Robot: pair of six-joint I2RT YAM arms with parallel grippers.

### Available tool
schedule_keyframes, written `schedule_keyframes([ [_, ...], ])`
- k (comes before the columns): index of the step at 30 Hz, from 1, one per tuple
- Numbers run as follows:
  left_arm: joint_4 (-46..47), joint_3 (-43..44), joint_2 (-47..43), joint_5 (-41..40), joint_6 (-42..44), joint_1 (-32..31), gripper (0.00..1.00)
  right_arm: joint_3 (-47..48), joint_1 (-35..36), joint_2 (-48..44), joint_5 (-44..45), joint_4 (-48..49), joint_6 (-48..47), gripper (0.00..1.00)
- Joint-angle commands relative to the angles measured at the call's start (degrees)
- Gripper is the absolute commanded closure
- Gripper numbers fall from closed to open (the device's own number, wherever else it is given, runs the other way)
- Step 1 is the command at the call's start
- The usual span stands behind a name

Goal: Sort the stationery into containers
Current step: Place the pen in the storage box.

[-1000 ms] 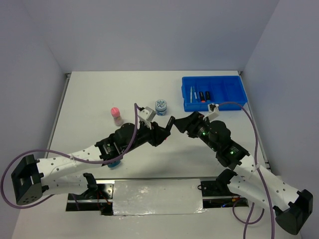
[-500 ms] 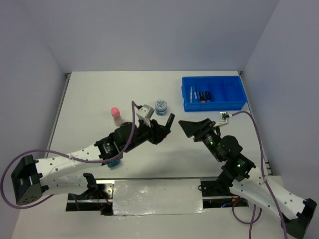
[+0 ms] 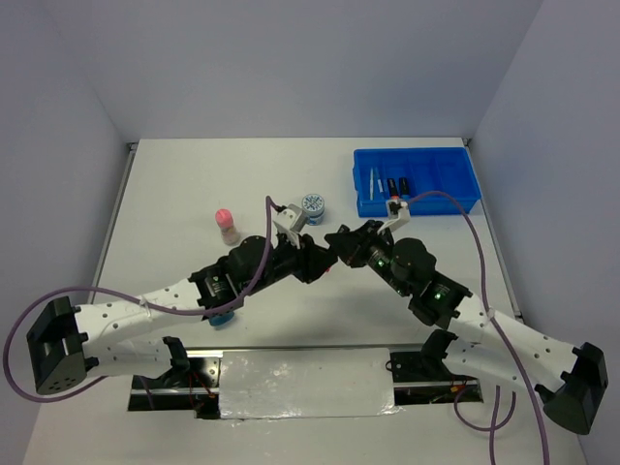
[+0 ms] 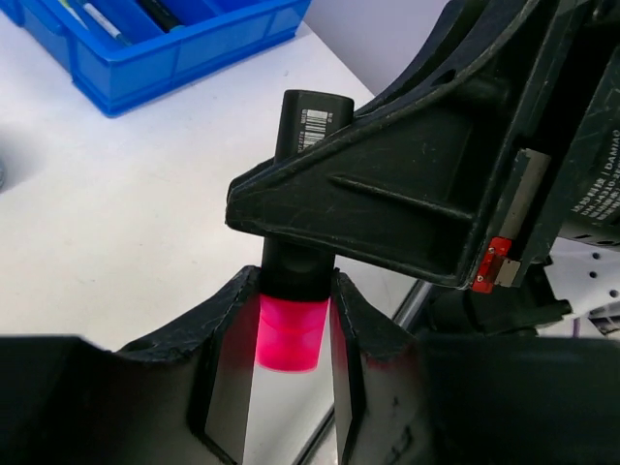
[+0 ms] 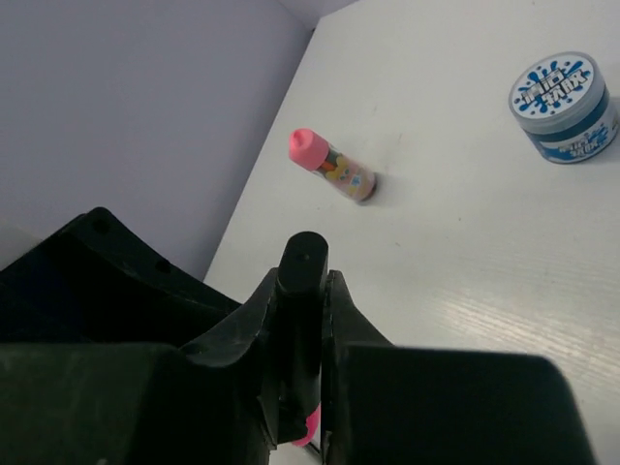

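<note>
A short black marker (image 4: pixel 302 145) with a pink cap (image 4: pixel 289 334) hangs above the middle of the table, held from both ends. My left gripper (image 4: pixel 291 291) is shut on the pink cap end. My right gripper (image 5: pixel 302 300) is shut on the marker's black body (image 5: pixel 303 257). In the top view the two grippers meet, left gripper (image 3: pixel 323 262) and right gripper (image 3: pixel 342 244). The blue tray (image 3: pixel 417 205) of containers sits at the far right, with two markers (image 3: pixel 398 186) and pale sticks (image 3: pixel 374 180) in its compartments.
A round blue jar (image 3: pixel 312 206) stands just beyond the grippers. To its left a pink-capped bottle (image 3: pixel 227 225) stands upright. Another blue jar (image 3: pixel 222 319) shows partly under my left arm. Walls close the table on three sides.
My right gripper swung back toward the left gripper and closed on the marker's black body. The left gripper kept its hold on the cap end and barely moved.
</note>
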Motion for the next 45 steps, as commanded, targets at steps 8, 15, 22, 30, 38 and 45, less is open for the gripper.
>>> schedule_keyframes([
  [8, -14.81, 9.37, 0.51, -12.46, -1.74, -0.28, 0.01, 13.35, -4.22, 7.44, 5.23, -10.79, -17.57, 1.0],
  [15, -44.05, 19.06, -1.67, -24.64, -7.37, -0.19, 0.01, 34.58, -28.04, 29.48, -4.97, -26.89, -36.19, 1.0],
  [22, -58.19, 19.66, -13.27, -19.1, -5.09, -0.46, 0.01, 59.91, -38.68, 57.35, 0.93, -40.08, -39.39, 1.0],
  [30, -76.24, 19.61, -22.41, -28.76, -1.84, -0.54, 0.01, 72.24, -43.69, 70.54, 1.02, -43.41, -42.02, 0.98],
  [38, -62.87, 9.47, -32.79, -25.77, 0.27, -0.54, 0.01, 76.21, -45.02, 73.64, -1.44, -44.75, -42.29, 0.77],
  [45, -59.02, 6.67, -30.34, -27.63, 0.89, -0.46, 0.01, 77.52, -45.11, 74.34, -3.02, -45.71, -41.5, 0.52],
])
